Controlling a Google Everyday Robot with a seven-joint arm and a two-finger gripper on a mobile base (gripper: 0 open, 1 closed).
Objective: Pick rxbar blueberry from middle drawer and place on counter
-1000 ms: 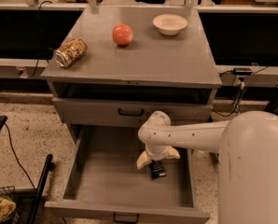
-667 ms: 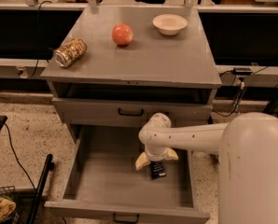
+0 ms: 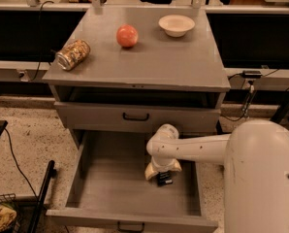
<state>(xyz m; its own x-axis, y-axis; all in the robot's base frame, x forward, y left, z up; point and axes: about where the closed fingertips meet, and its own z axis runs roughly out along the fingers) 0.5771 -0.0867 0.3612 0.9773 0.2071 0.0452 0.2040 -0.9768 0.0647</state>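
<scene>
rxbar blueberry [image 3: 164, 179], just one, lies by one gripper [image 3: 162, 171] inside middle drawer [image 3: 76, 177].

The gripper [image 3: 162, 171], down in the drawer [image 3: 110, 188], covers most of the bar [image 3: 165, 180]; only a dark end shows. The body [image 3: 265, 178] is cut off by the right and bottom edges, and the arm [image 3: 202, 148] hides part of the drawer's right wall.
</scene>
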